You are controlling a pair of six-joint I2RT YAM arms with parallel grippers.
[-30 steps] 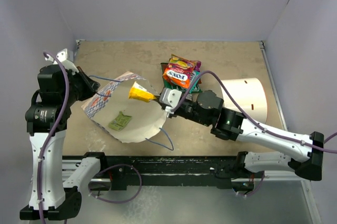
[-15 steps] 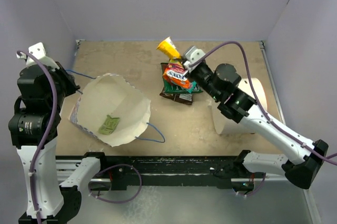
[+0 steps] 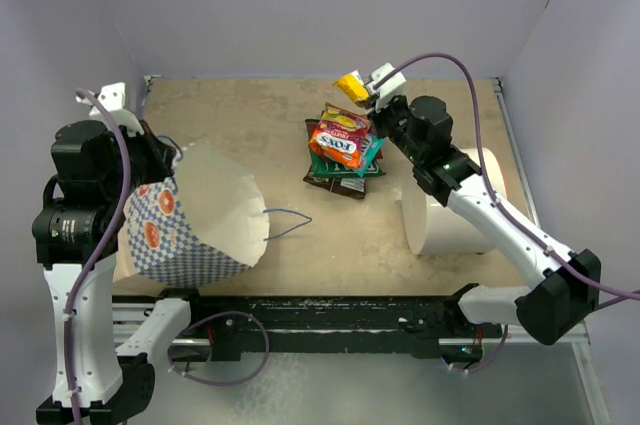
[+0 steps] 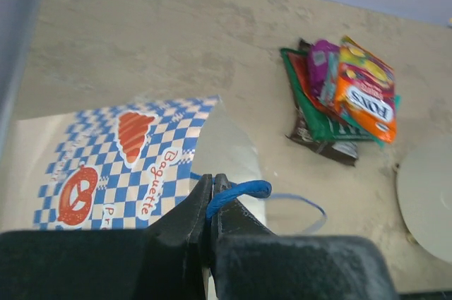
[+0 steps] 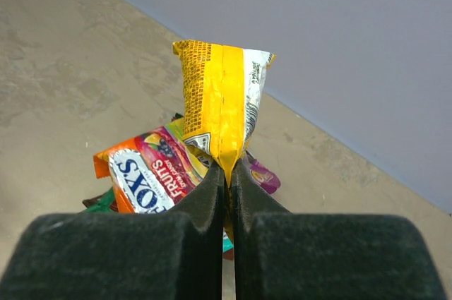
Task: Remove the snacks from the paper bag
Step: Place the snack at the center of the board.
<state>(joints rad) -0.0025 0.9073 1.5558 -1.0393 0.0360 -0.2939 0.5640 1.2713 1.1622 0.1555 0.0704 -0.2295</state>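
**Swung clear of the paper bag, the yellow packet now hangs over the pile**

On the right gripper the jaws are pressed together on the yellow packet's bottom seam, and the packet stands upright above them in the wrist view. A second ago this gripper was at the bag's mouth. Now it is at the far side of the table, just above and behind the pile of snacks. The pile's orange, magenta, teal and dark green packets lie stacked beside the white cylinder. Letting go here would likely drop the packet onto the pile or just beside it.

The left gripper pinches the blue string handle between closed jaws, and the bag has turned with it. Half a second ago the mouth gaped up at the top camera with a green packet lying inside. Now the checked side with the orange logos faces up and the mouth points right, toward the pile. That green packet is hidden. Nothing lies on the table by the mouth, so it is probably still inside, which would leave at least one more packet to take out
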